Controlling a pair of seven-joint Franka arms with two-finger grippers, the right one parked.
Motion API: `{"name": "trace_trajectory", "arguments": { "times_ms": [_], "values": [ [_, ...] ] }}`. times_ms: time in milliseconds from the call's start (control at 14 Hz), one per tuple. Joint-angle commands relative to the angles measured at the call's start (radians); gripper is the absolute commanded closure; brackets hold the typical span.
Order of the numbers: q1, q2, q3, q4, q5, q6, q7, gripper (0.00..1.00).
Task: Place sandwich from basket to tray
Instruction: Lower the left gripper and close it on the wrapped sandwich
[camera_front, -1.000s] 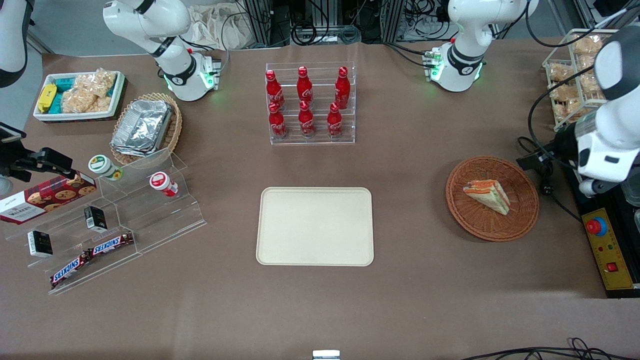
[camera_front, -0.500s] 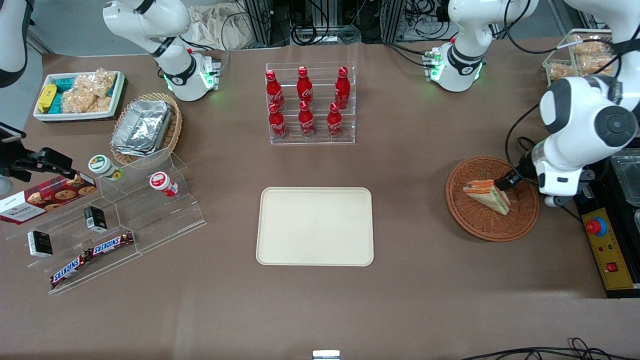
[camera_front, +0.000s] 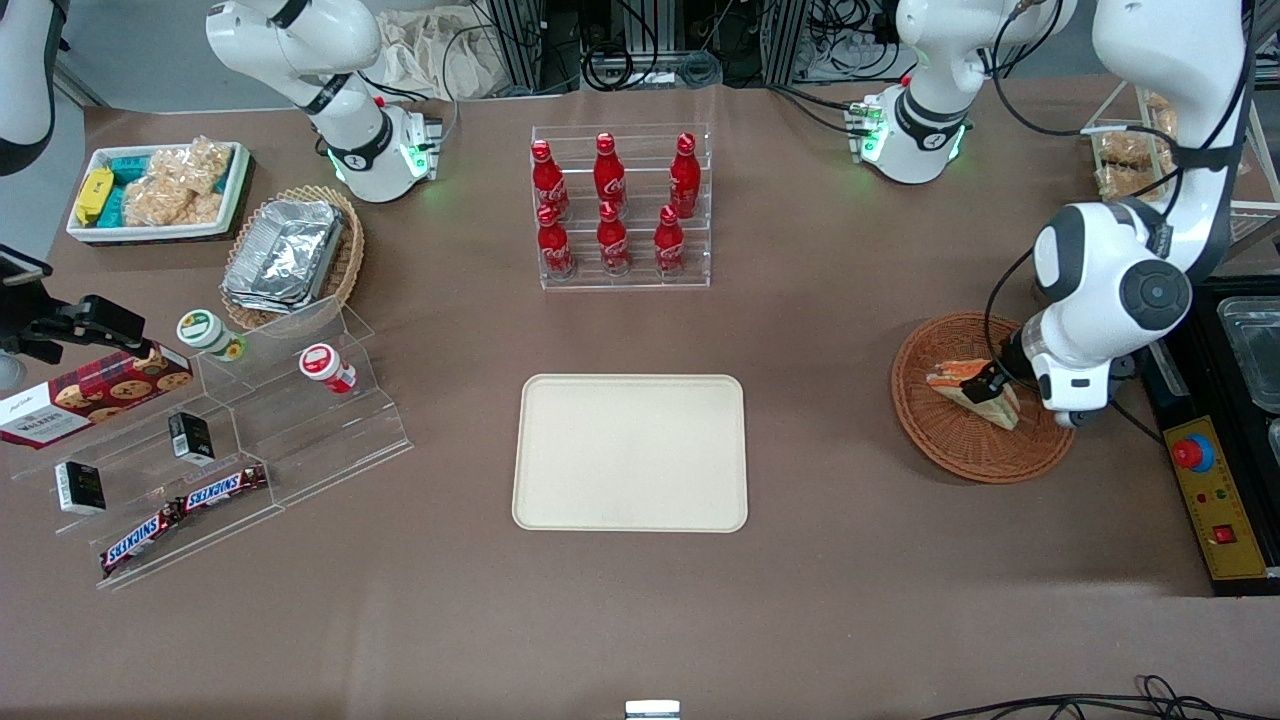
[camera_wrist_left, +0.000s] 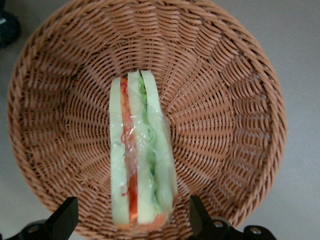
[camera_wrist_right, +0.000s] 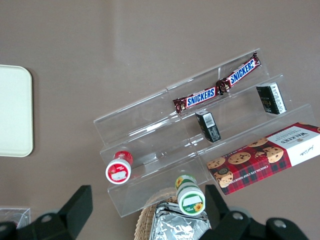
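The clear-wrapped sandwich (camera_front: 966, 389) lies in the reddish-brown wicker basket (camera_front: 960, 445) toward the working arm's end of the table. In the left wrist view the sandwich (camera_wrist_left: 141, 160) stands on edge in the basket (camera_wrist_left: 225, 110), showing pale bread, red and green layers. My left gripper (camera_front: 990, 386) is low over the basket, open, with one black finger (camera_wrist_left: 65, 216) on each side of the sandwich's wide end, apart from it. The cream-beige tray (camera_front: 630, 452) lies bare at the table's middle, nearer the front camera than the bottle rack.
A clear rack of red cola bottles (camera_front: 612, 205) stands farther from the front camera than the tray. A yellow control box with a red button (camera_front: 1210, 495) lies beside the basket. Snack shelves (camera_front: 215, 430), a foil-container basket (camera_front: 290, 255) and a white snack tray (camera_front: 160, 190) sit toward the parked arm's end.
My left arm has swung in from the table's edge and come down over the basket; the gripper now straddles the sandwich's end. The sandwich has not moved.
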Motion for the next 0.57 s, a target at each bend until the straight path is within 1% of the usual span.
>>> {"name": "trace_trajectory", "arguments": {
  "times_ms": [0,143,286,357,429,500],
  "values": [
    [0.003,0.041,0.001,0.003,0.017,0.045,-0.036,0.0],
    [0.003,0.064,0.013,0.003,0.017,0.069,-0.036,0.01],
    [0.001,0.072,0.025,0.003,0.017,0.091,-0.036,0.12],
    [0.001,0.077,0.025,0.003,0.017,0.095,-0.036,0.29],
    [0.001,0.08,0.027,0.005,0.017,0.096,-0.036,0.49],
    [0.001,0.081,0.027,0.005,0.017,0.101,-0.036,0.67]
  ]
}}
